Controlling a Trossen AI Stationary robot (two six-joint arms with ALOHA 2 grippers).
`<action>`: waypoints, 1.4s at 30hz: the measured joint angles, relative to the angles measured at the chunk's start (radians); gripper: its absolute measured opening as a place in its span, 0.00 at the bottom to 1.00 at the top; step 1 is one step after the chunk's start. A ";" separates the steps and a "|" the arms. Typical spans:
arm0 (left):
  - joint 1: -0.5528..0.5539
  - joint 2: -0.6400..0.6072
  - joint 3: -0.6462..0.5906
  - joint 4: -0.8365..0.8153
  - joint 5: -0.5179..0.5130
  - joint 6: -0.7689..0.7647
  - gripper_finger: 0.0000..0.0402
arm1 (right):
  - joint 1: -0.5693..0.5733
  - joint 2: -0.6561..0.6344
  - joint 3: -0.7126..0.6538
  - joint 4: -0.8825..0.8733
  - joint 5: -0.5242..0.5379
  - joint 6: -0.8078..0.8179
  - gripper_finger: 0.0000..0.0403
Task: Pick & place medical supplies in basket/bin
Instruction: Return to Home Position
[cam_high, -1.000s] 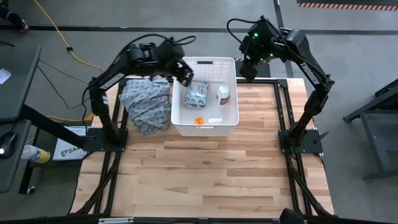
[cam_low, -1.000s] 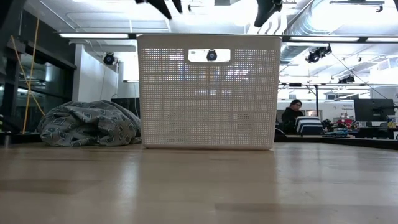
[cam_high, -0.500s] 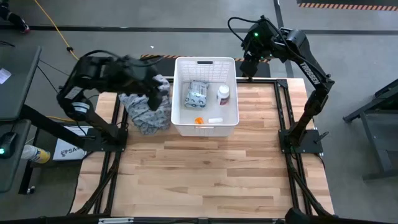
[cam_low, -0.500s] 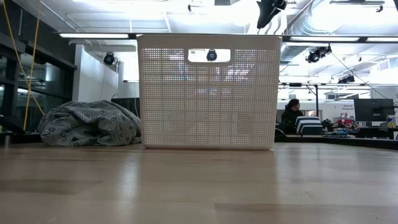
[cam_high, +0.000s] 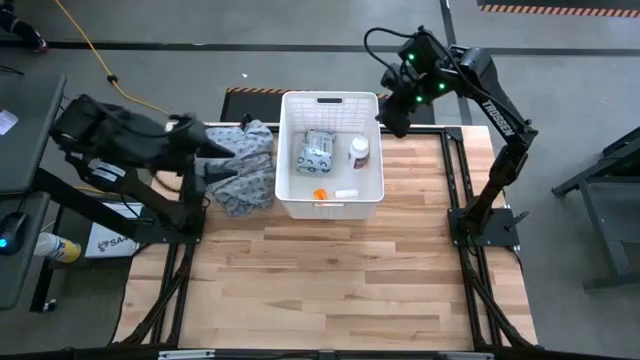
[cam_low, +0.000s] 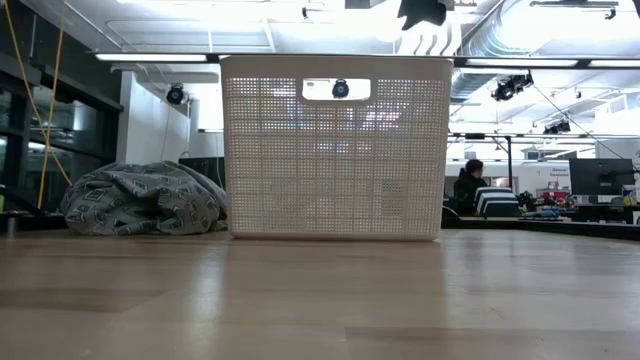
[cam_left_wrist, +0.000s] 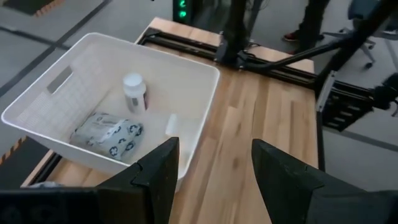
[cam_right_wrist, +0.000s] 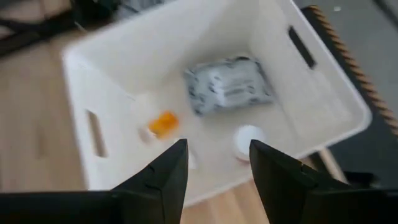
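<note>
The white perforated bin (cam_high: 330, 205) stands at the table's far middle. In it lie the pale soft packet (cam_high: 315, 152), the white pill bottle (cam_high: 360, 152), the tiny orange piece (cam_high: 319, 194) and the white tube (cam_high: 346, 193). No green stick-shaped box shows. My left gripper (cam_left_wrist: 214, 177) is open and empty, drawn back left of the bin above the cloth (cam_high: 245, 170). My right gripper (cam_right_wrist: 217, 177) is open and empty, and hovers high over the bin's far right corner (cam_high: 392, 118). Its wrist view looks down on the packet (cam_right_wrist: 229, 84), the orange piece (cam_right_wrist: 163, 122) and the bottle (cam_right_wrist: 249, 140).
The grey-blue patterned cloth (cam_low: 145, 200) lies bunched against the bin's left wall. Bare wooden table (cam_high: 330, 280) stretches from the bin to the near edge. A black frame rail (cam_left_wrist: 280, 62) borders the table. A person (cam_low: 468, 185) sits in the room far behind.
My left gripper has swung away from the bin's far left rim toward the table's left edge. It now hangs over the cloth, and it has left the low view. My right gripper has edged slightly toward the bin. The items in the bin have stayed in place.
</note>
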 joint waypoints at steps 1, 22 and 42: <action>-0.016 -0.013 -0.008 0.000 -0.009 0.000 0.58 | 0.000 0.000 0.000 0.009 -0.022 0.023 0.40; -0.100 -0.654 -0.933 0.385 -0.073 -0.083 0.58 | 0.091 -0.056 0.000 0.202 -0.381 0.131 0.40; -0.100 -1.172 -1.686 0.756 0.108 -0.040 0.58 | 0.254 -0.183 0.000 0.196 -0.485 -0.046 0.39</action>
